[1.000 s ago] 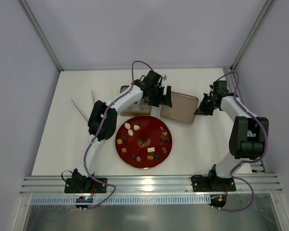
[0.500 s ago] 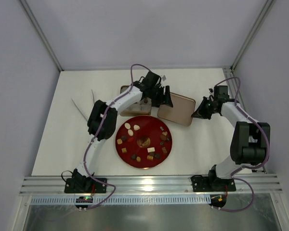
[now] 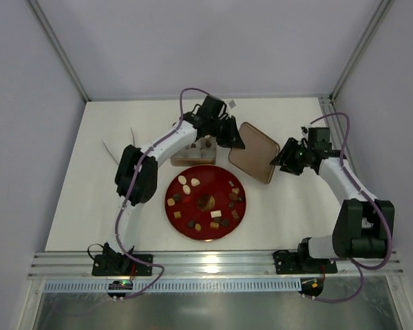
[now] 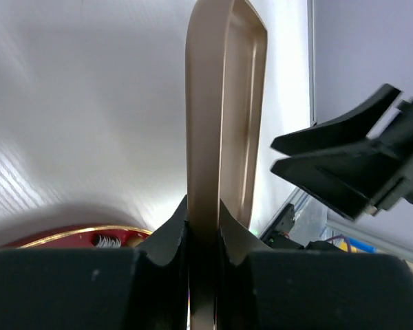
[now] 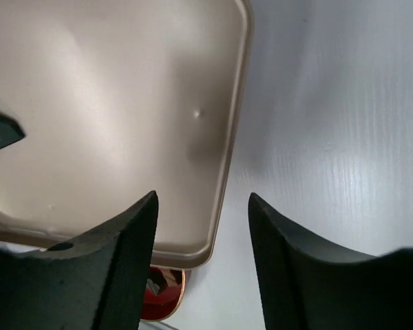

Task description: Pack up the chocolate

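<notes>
The chocolate [image 3: 183,181] lies in small dark, tan and cream pieces spread over a round red plate [image 3: 206,182] in the middle of the table [image 3: 89,206]. No piece is in either pincer.

Behind the plate and to its right is a flat gold-tan lid [image 3: 256,152]. The left pincer [image 3: 232,137] is clamped on the lid's left rim. In the left wrist view the 2 fingers press on both sides of the lid [image 4: 224,103], which is seen edge-on. The plate's [image 4: 89,238] gold-edged rim shows low at the left.

The right pincer [image 3: 279,163] is at the lid's right corner, further right of the plate, with its fingers spread apart. In its wrist view the lid's [image 5: 110,103] rim runs down between the 2 fingers [image 5: 134,247]. A bit of the plate [image 5: 162,289] shows below.

A tan box [image 3: 193,152] sits just behind the plate, partly hidden by the left arm.
</notes>
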